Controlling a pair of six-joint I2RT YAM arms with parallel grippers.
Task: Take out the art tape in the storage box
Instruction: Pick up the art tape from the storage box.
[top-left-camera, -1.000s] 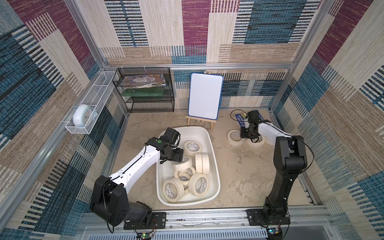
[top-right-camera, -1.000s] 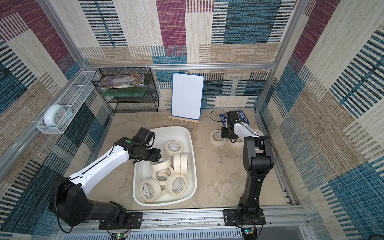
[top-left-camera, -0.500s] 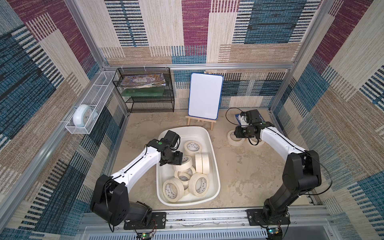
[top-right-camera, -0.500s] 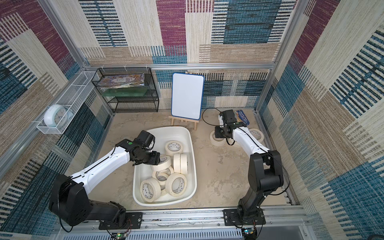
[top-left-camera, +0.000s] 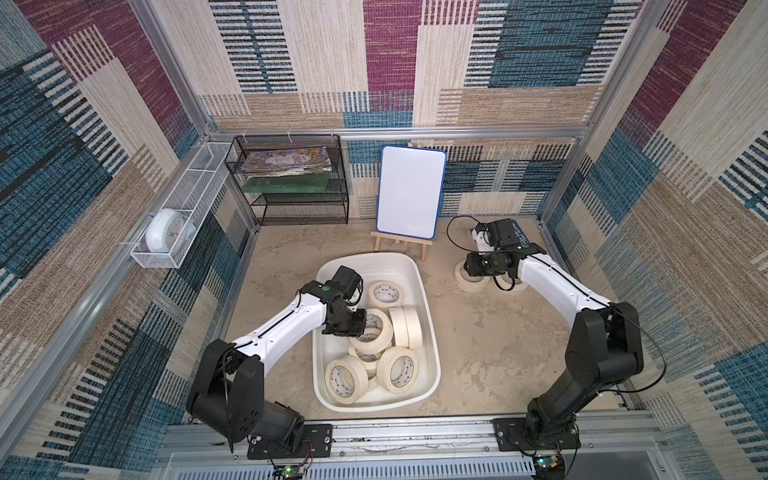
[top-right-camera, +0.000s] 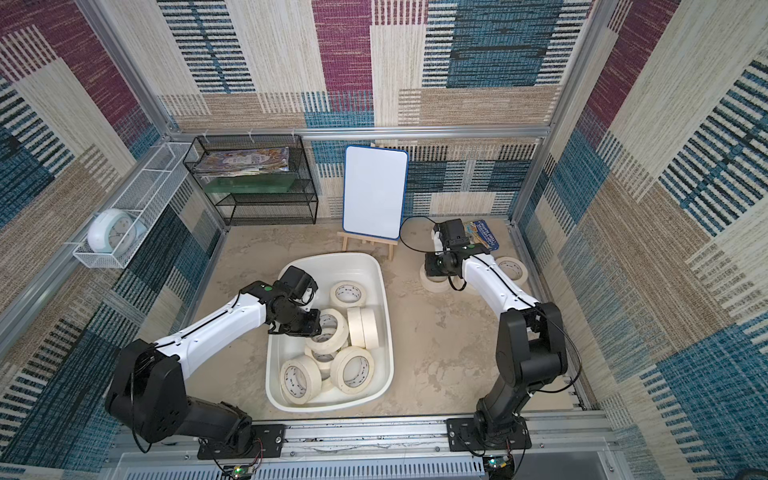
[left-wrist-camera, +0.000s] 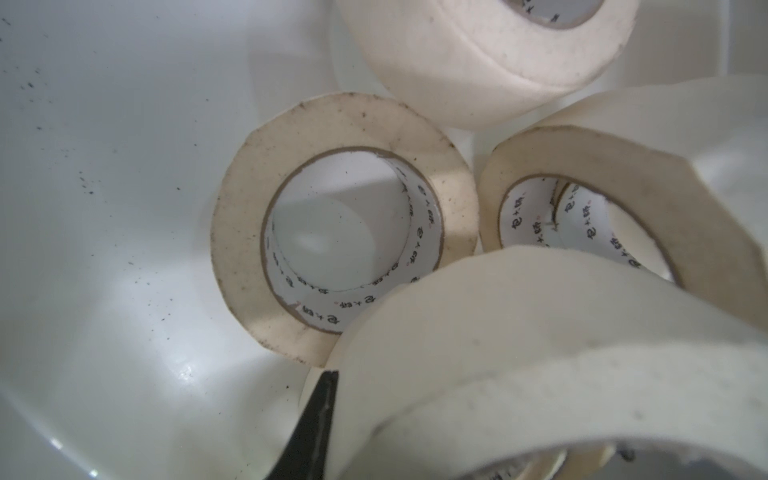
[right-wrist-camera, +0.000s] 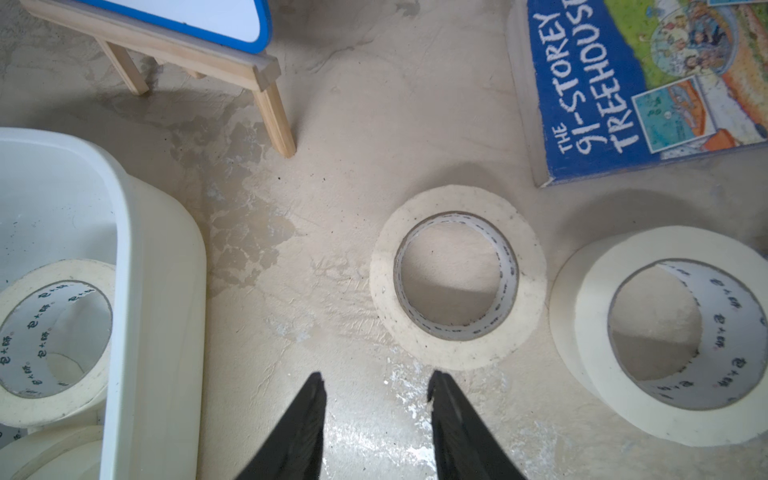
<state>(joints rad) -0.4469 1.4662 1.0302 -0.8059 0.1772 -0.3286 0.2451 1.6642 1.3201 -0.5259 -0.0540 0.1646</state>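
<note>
The art tape (top-left-camera: 401, 370), cream masking-tape rolls with white printed cores, mostly lies heaped in the storage box (top-left-camera: 374, 268), a large white oblong plastic tub with rounded corners at the middle of the beige tabletop (top-left-camera: 490, 353). Some rolls lie flat, two stand on edge side by side, and others lean on one another.

We see the left gripper (top-left-camera: 352, 326) down inside the tub at its left side. In the left wrist view, one black finger (left-wrist-camera: 318, 419) lies against the outer wall of a tilted roll. The other finger is hidden inside the ring, so the jaws appear to pinch that wall.

Three more rolls (right-wrist-camera: 457, 276) lie flat on the tabletop to the right of the tub. The right gripper (right-wrist-camera: 378, 399) hovers just beside the nearest one, its jaws apart with nothing between them.

A blue picture book (right-wrist-camera: 623, 83) lies beyond those rolls. A blue-framed whiteboard on a wooden easel (top-left-camera: 409, 191) stands behind the tub, beside a black wire-mesh shelf (top-left-camera: 291, 183).
</note>
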